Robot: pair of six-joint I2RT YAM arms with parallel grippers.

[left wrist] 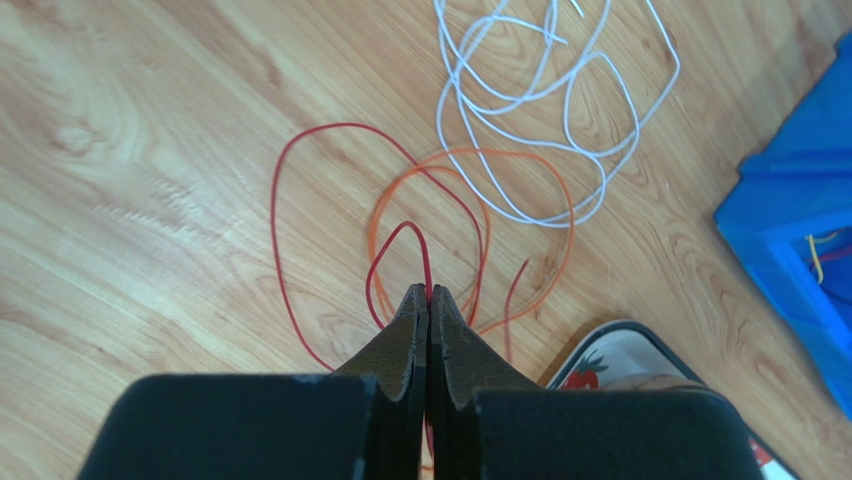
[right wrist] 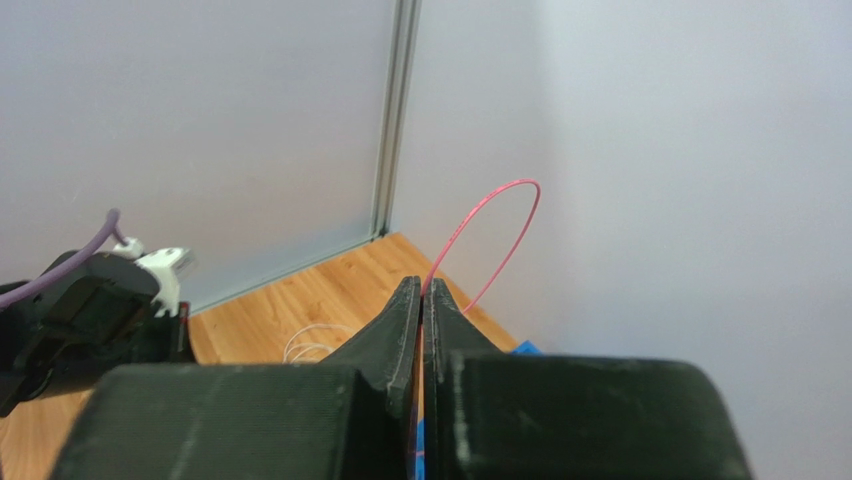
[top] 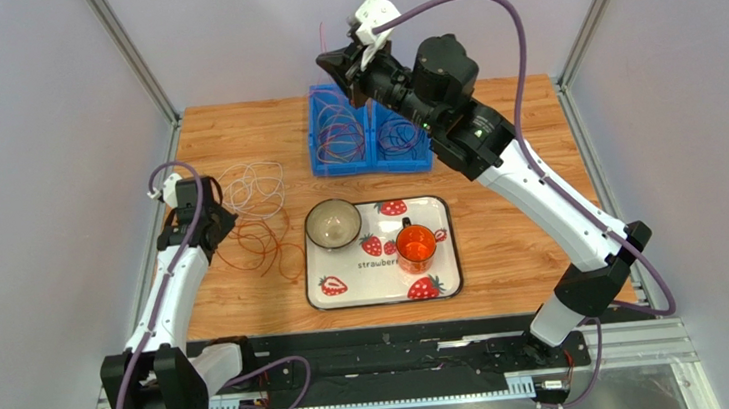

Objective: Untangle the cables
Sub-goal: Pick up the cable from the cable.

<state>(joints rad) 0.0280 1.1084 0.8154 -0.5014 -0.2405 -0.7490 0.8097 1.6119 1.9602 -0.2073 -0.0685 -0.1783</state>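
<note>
— On the bare wood left of the tray (top: 376, 282), what's loose?
— The cables (top: 254, 187): red, orange and white loops, with more in the blue bin (top: 355, 168).
— Grippers?
— The left gripper (left wrist: 428, 295) pinches the red wire (left wrist: 273, 210). The right gripper (right wrist: 421, 290), raised, clamps a pink wire (right wrist: 515, 182), probably from the bin.
— Handling?
— Featherlight, limp and springy. Take one strand near its free end.

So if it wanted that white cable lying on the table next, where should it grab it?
Probably a far loop of the white cable, away from the orange cable that its near bend overlaps. It lies flat on the table, so come straight down from above, straddling a single strand where no other wire lies close.
</note>
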